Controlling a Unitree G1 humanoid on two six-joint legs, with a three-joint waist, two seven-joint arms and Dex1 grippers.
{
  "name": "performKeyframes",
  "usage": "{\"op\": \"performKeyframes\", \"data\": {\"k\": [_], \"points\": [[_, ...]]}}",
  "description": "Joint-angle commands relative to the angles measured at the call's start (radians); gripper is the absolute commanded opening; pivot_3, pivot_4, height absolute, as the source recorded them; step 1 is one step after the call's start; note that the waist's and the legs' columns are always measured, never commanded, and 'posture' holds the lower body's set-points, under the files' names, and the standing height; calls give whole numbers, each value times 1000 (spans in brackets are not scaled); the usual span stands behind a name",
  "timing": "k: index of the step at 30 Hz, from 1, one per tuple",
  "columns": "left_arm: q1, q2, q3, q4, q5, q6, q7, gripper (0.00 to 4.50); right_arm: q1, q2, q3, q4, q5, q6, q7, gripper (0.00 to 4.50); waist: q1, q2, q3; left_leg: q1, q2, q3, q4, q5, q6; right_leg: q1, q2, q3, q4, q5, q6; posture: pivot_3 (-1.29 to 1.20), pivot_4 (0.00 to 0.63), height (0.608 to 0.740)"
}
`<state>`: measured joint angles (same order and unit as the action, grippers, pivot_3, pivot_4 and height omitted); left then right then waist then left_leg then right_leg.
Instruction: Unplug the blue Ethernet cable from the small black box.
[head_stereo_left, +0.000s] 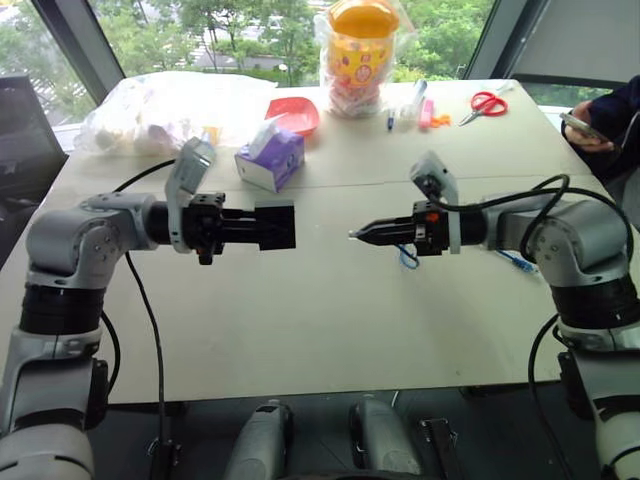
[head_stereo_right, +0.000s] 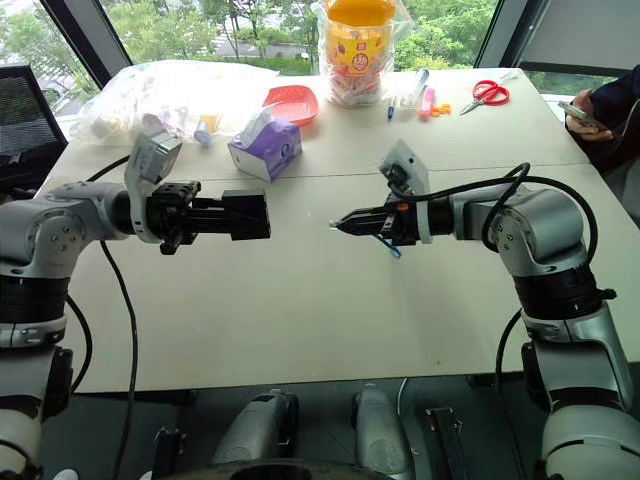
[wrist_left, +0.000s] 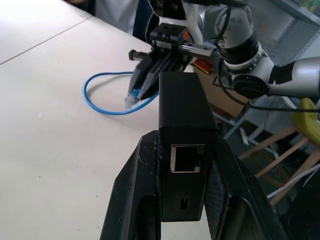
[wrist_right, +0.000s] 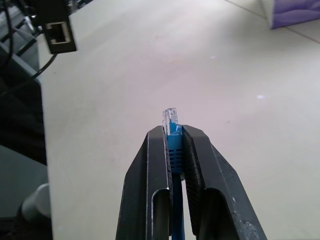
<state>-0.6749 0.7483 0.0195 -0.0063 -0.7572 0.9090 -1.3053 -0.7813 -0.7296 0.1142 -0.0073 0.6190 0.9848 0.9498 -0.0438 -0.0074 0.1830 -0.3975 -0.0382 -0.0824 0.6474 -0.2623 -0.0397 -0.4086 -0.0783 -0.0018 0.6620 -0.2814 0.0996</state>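
While both arms hang level over the middle of the counter, the scene reads as follows.

Left tool (head_stereo_left: 262, 228): closed on the small black box (wrist_left: 182, 150), its 2 black fingers (wrist_left: 132, 200) pressed against opposite sides of the box.
Small black box: held in the air above the counter (head_stereo_left: 300, 330), off its surface; its open network port faces the left wrist camera, and nothing is plugged into it.
Right tool (wrist_right: 174, 135): clamped shut on the plug end of the blue Ethernet cable (wrist_left: 100, 107), with the clear plug tip sticking out just past the fingertips (wrist_right: 157, 137).
Blue Ethernet cable: free of the box; the plug is apart from the box, with a clear gap between the 2 tools. The rest of the cord drops from the right tool and curls in a loop on the counter beneath that arm, toward the right edge.
Facing: the 2 tools point at each other, roughly in line.
Far side of the counter: a purple tissue box (head_stereo_left: 271, 160), a red dish (head_stereo_left: 295, 113), a bagged jar with an orange lid (head_stereo_left: 360, 55), red scissors (head_stereo_left: 487, 103), and a clear plastic bag (head_stereo_left: 160, 105) near the far left corner.
Far right corner: a person's hand holding a phone (head_stereo_left: 585, 130).
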Motion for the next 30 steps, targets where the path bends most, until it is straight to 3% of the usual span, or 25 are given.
{"op": "performKeyframes", "data": {"k": [1,4,7,8,11,16,22,30], "points": [[39,-21,-45,-16,112,-152,31,503,-62,81,-39,212,-215,-230,-259,34,1,0,0,1,0,1,0,0,0,1,0,1,0,0,0,0,150,740],[94,-94,-106,4,253,-353,106,503,-89,170,-74,317,-294,-313,-417,34,6,0,0,1,0,1,0,0,-1,0,-1,1,1,0,0,0,150,740],[124,-168,-129,43,338,-491,169,503,-84,227,-88,328,-327,-322,-480,34,13,0,0,0,0,1,0,0,-1,-1,-1,1,0,0,0,0,150,740],[128,-203,-131,69,364,-538,203,503,-74,240,-85,322,-341,-311,-500,694,17,0,0,-3,0,1,0,1,-1,-3,-1,1,0,0,0,0,150,740],[131,-272,-146,146,439,-676,262,503,-50,259,-89,311,-381,-288,-563,1858,29,0,0,-10,0,1,2,3,-5,-10,-1,1,1,1,0,0,150,740],[124,-357,-153,261,513,-841,330,503,-18,247,-146,262,-390,-214,-622,4313,35,0,0,-11,-2,1,2,2,-1,-11,-2,1,1,1,0,0,150,740],[135,-419,-161,388,583,-996,386,503,-17,290,-504,-124,39,240,-576,4416,30,0,0,-11,-1,1,1,2,1,-11,-1,1,2,1,1,0,150,740],[131,-484,-148,568,622,-1122,446,503,76,283,-589,-419,250,485,-599,4416,33,0,-1,-10,-2,1,2,3,4,-9,-2,1,3,3,2,0,150,740]]}}
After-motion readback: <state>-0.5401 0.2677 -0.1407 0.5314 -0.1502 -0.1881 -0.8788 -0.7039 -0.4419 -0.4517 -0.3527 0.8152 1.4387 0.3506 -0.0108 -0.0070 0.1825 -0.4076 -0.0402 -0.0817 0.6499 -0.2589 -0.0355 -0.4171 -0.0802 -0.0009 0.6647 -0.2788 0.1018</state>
